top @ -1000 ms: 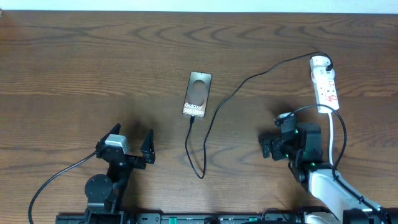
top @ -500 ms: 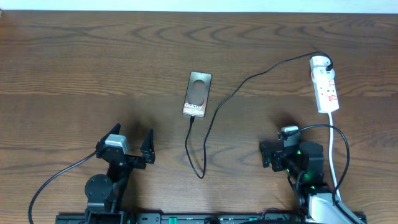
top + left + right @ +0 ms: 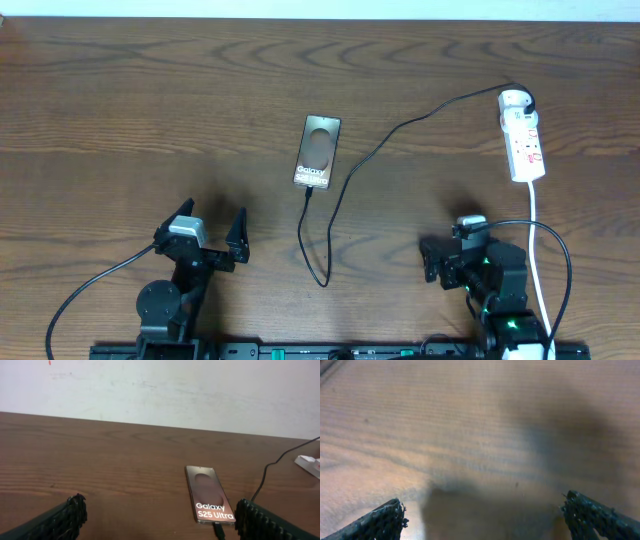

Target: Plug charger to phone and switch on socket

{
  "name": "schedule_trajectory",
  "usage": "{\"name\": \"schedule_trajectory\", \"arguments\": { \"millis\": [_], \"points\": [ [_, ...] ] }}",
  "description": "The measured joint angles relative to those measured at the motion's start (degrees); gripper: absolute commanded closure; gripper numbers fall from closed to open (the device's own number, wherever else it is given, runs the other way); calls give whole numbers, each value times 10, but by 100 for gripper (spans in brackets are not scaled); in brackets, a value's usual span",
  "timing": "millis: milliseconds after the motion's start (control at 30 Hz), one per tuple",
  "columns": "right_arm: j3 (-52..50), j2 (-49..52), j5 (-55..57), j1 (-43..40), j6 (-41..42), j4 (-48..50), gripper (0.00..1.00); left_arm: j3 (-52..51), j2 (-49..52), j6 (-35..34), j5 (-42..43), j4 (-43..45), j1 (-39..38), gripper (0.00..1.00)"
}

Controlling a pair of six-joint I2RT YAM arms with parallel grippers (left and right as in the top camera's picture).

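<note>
The phone (image 3: 318, 151) lies flat mid-table, face up with "Galaxy" lettering; it also shows in the left wrist view (image 3: 210, 501). The charger (image 3: 345, 180) is a thin black cable. Its tip (image 3: 218, 530) meets the phone's near edge, and it loops toward me and runs up to the rounded end of the socket (image 3: 523, 135), a white power strip at the right rear. My left gripper (image 3: 207, 232) is open and empty, front left of the phone. My right gripper (image 3: 450, 250) is open and empty, near the front edge, well short of the socket; its view shows only blurred table.
The socket's white cord (image 3: 540, 250) trails down the right side past my right arm toward the front edge. A black arm cable (image 3: 90, 285) curves at the front left. A pale wall (image 3: 160, 390) stands behind the table's far edge.
My right arm has drawn back from near the socket toward the front edge. The left arm, phone, charger and socket have not moved.
</note>
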Motion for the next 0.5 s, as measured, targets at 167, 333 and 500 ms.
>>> {"name": "schedule_trajectory", "arguments": {
  "millis": [167,333,500],
  "points": [
    [0,-85,0,0,0,0,1,0,0,0,0,0,0,4],
    [0,-167,0,0,0,0,1,0,0,0,0,0,0,4],
    [0,-237,0,0,0,0,1,0,0,0,0,0,0,4]
  ]
}}
